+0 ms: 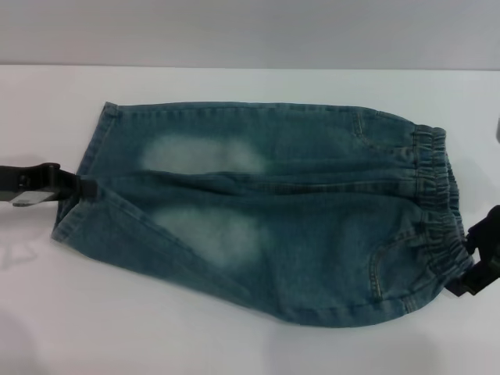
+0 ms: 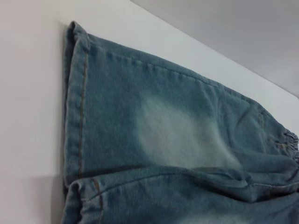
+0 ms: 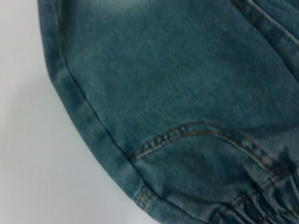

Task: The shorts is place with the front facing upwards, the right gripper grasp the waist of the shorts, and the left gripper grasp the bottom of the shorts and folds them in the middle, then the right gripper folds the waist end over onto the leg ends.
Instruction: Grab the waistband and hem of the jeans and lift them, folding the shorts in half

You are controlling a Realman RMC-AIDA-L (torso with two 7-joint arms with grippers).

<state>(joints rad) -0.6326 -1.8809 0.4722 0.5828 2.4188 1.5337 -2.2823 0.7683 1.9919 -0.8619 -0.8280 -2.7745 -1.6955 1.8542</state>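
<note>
Spread flat across the white bench [image 1: 234, 344], front up: the shorts [image 1: 266, 211], waistband [image 1: 437, 211] toward the robot's right, leg hems [image 1: 82, 187] toward its left. Two pale faded patches on the legs, a long crease between them.

At the hem edge, between the two legs in the head view: the left claw [image 1: 82, 186], black, reaching in from the picture's left edge, its tip touching the denim. Closed on the hem. Arm mostly cut off.

At the near end of the waistband: the right claw [image 1: 473, 269], dark, partly cut off by the picture's right edge, touching the gathered elastic. Finger state impossible to tell.

Only in the left wrist view: the stitched hem [image 2: 77, 102] up close, orange thread line along it, second leg's hem below, no claw visible.

Only in the right wrist view: curved pocket stitching [image 3: 196, 133] and the ruched band's edge, side seam against the bench; no fingers visible.
</note>
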